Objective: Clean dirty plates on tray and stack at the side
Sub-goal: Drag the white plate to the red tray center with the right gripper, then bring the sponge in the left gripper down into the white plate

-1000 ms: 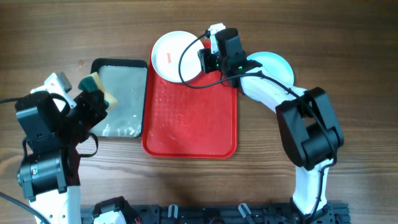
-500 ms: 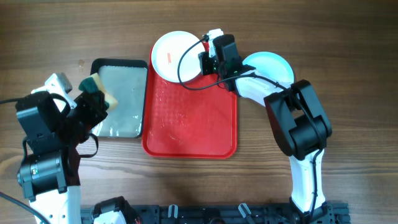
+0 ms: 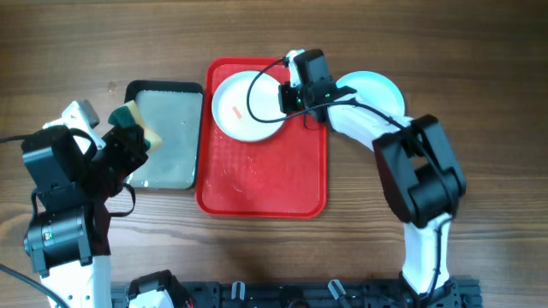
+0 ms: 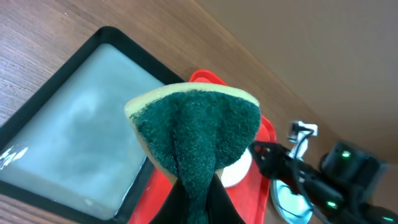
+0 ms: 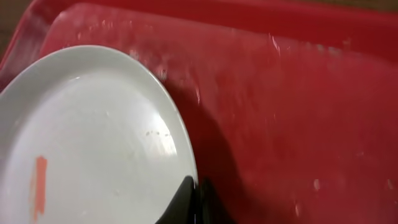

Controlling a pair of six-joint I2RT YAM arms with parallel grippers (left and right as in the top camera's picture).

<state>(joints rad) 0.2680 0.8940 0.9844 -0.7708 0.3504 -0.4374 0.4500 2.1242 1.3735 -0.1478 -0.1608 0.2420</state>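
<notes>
The white plate [image 3: 247, 104] sits in the upper part of the red tray [image 3: 265, 184], its right rim pinched by the right gripper [image 5: 194, 198]; the tray's lower half lies bare. A blue plate [image 3: 377, 88] rests off the tray's upper right, and the left gripper [image 4: 194, 196] clenches a sponge [image 4: 194, 121] at the grey tray [image 3: 167, 141]'s left edge.
</notes>
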